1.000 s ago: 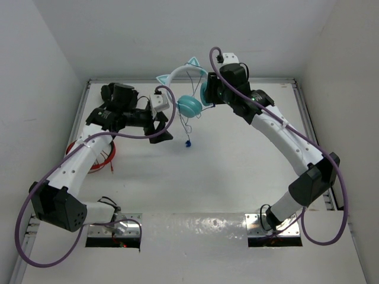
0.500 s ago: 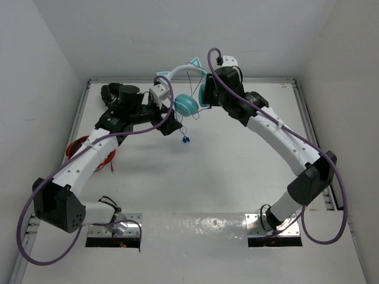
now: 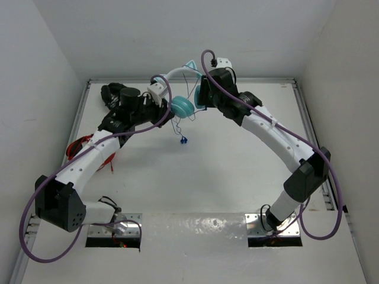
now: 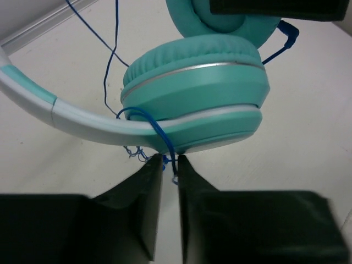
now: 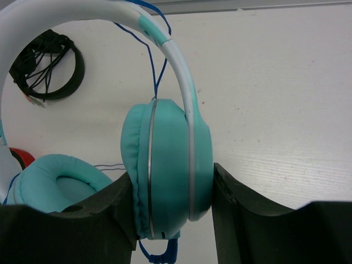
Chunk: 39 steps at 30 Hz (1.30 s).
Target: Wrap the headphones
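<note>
The teal headphones [image 3: 182,106] hang in the air over the table's back middle. My right gripper [image 5: 173,176] is shut on one round earcup [image 5: 168,181], a finger on each flat side. The pale headband [image 5: 181,71] arches up and left to the other earcup [image 4: 198,104]. My left gripper [image 4: 170,165] sits just under that earcup, its jaws drawn narrow round the thin blue cable [image 4: 165,137]. The cable's blue plug [image 3: 185,140] dangles over the table. In the top view the left gripper [image 3: 169,115] and the right gripper [image 3: 200,94] flank the headphones.
Black headphones with coiled cable [image 5: 49,66] lie at the back left. Red headphones [image 3: 74,146] lie under the left arm near the left wall. The white table [image 3: 237,171] is walled at the back and both sides.
My left gripper has moved toward the back, in under the near earcup, and drawn its jaws together on the cable. The right arm has carried the headphones slightly left.
</note>
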Motion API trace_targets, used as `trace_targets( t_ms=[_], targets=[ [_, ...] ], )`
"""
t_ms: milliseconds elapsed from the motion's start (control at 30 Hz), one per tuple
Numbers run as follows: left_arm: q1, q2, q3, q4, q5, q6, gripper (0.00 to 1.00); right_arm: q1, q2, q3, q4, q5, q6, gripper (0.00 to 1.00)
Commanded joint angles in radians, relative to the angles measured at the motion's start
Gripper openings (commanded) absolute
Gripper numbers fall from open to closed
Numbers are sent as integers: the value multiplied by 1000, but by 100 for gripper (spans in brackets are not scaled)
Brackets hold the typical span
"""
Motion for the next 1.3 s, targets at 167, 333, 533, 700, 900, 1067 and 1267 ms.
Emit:
trace_targets(
  t_ms=[167, 333, 533, 700, 900, 1067, 1267],
  targets=[
    [-1, -8, 0, 31, -56, 4, 0, 5, -36, 47, 110, 1, 12, 0],
    [-1, -71, 25, -30, 29, 162, 0, -11, -20, 21, 85, 19, -11, 0],
    [-3, -105, 147, -38, 213, 224, 0, -18, 70, 51, 42, -5, 4, 0],
    [-4, -64, 161, 23, 350, 110, 0, 45, 119, 64, 36, 9, 21, 0],
    [-47, -24, 149, -67, 405, 211, 0, 48, 158, 111, 60, -14, 75, 0],
    [-100, -28, 143, -268, 454, 405, 0, -33, 211, 223, 53, -108, 147, 0],
    [-95, -54, 175, -510, 378, 661, 0, -172, 146, 142, 103, -126, 173, 0]
  ],
)
